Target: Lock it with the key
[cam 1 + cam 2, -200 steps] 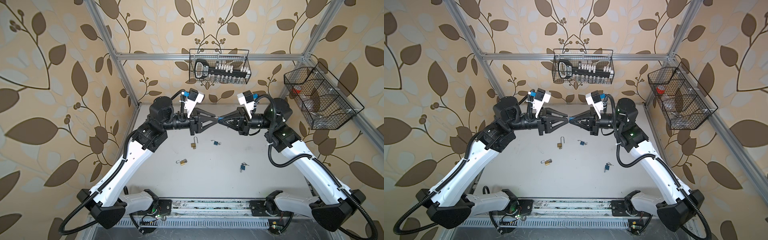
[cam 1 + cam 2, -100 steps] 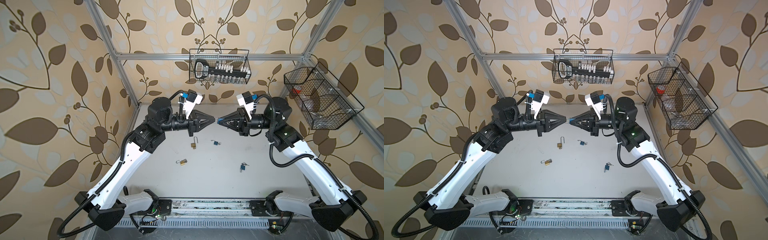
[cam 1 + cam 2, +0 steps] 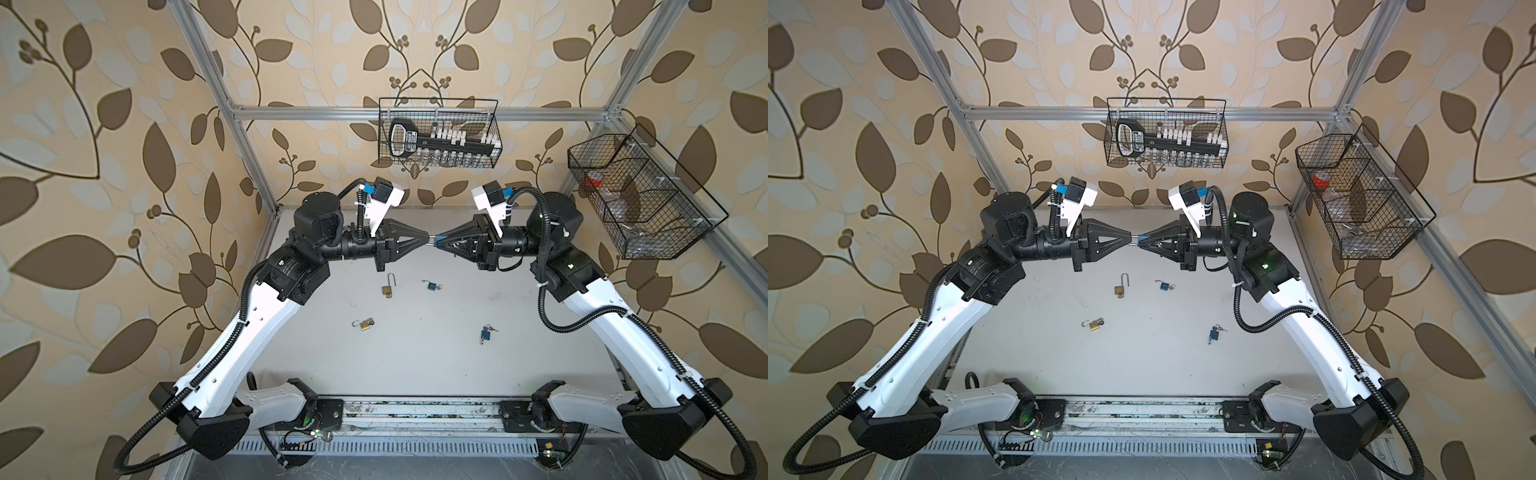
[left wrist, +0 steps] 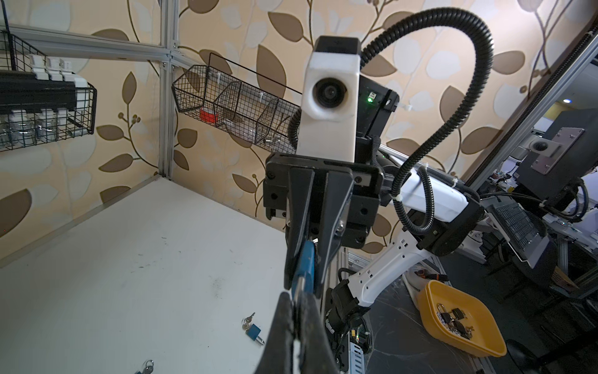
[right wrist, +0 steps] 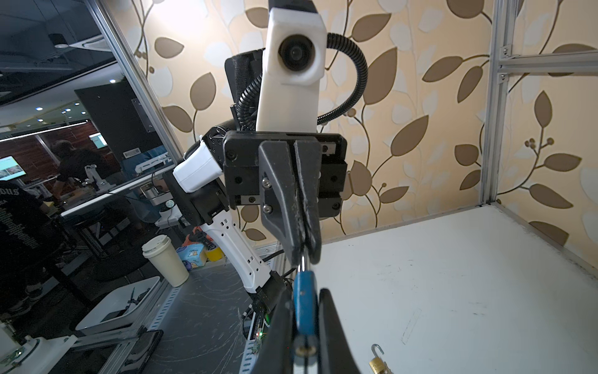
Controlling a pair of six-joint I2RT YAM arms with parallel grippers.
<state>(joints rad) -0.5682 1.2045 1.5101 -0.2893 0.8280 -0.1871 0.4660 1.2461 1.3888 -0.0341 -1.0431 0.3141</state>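
Grips blue padlock (image 5: pixel 304 304) by the body in clamped right jaws, pinches its silver shackle (image 5: pixel 302 259) in shut left jaws, tip to tip in mid-air above the counter (image 3: pixel 415 365). Below, lying on it: open brass padlock (image 3: pixel 387 289).

The blue padlock (image 5: pixel 304 307) looks glossy, its metal shackle (image 5: pixel 302 263) shiny, the jaws matt.
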